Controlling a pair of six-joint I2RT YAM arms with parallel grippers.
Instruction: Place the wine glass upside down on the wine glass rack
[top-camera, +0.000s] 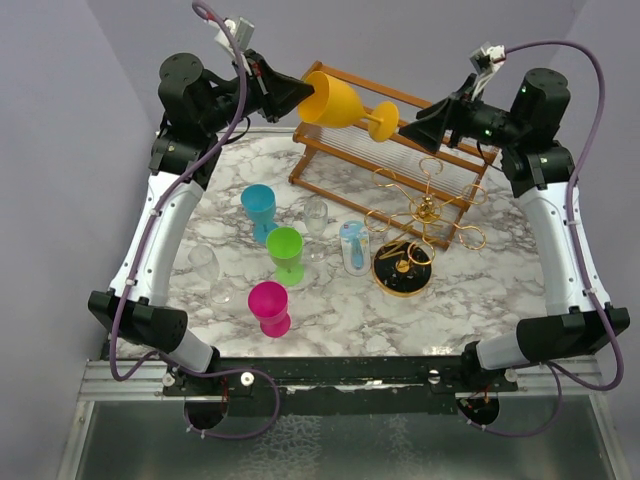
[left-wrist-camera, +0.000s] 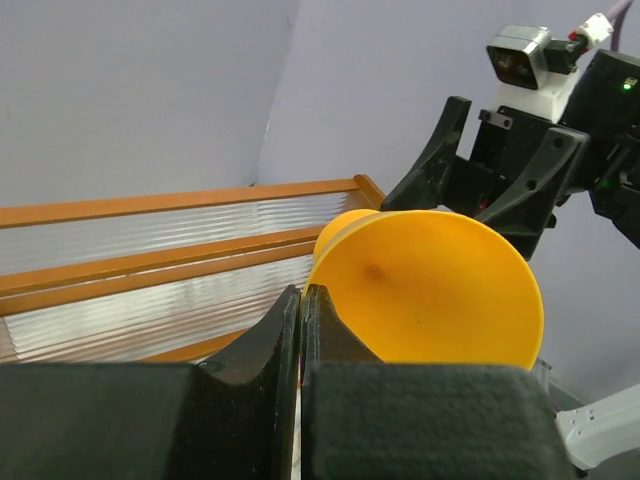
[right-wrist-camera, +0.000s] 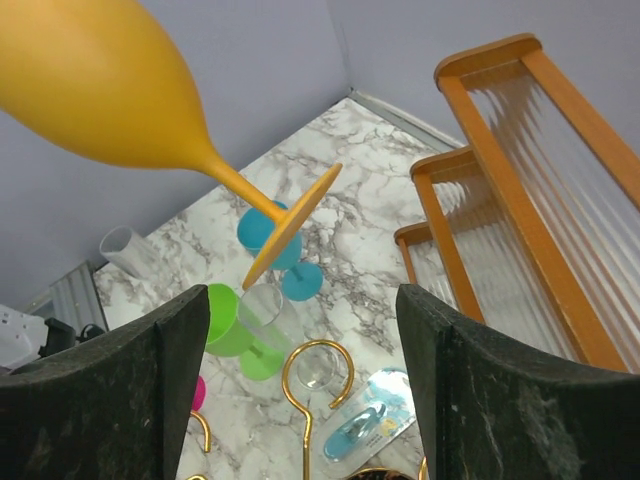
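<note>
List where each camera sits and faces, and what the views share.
Top external: high behind the arms, looking down on the table; both show.
Left wrist: looks along the shut left tool at the glass; right tool beyond.
Right wrist: looks down between its open fingers at the glass's foot and table.
All three share the glass.

You see the wine glass (top-camera: 335, 100) in smooth, matt yellow plastic. The wine glass rack (top-camera: 428, 208) is shiny gold metal wire on a glossy black base (top-camera: 390, 272). The shelf rack (top-camera: 345, 150) is varnished wood with ribbed clear panels. The worktop (top-camera: 470, 300) looks like smooth marble.
</note>
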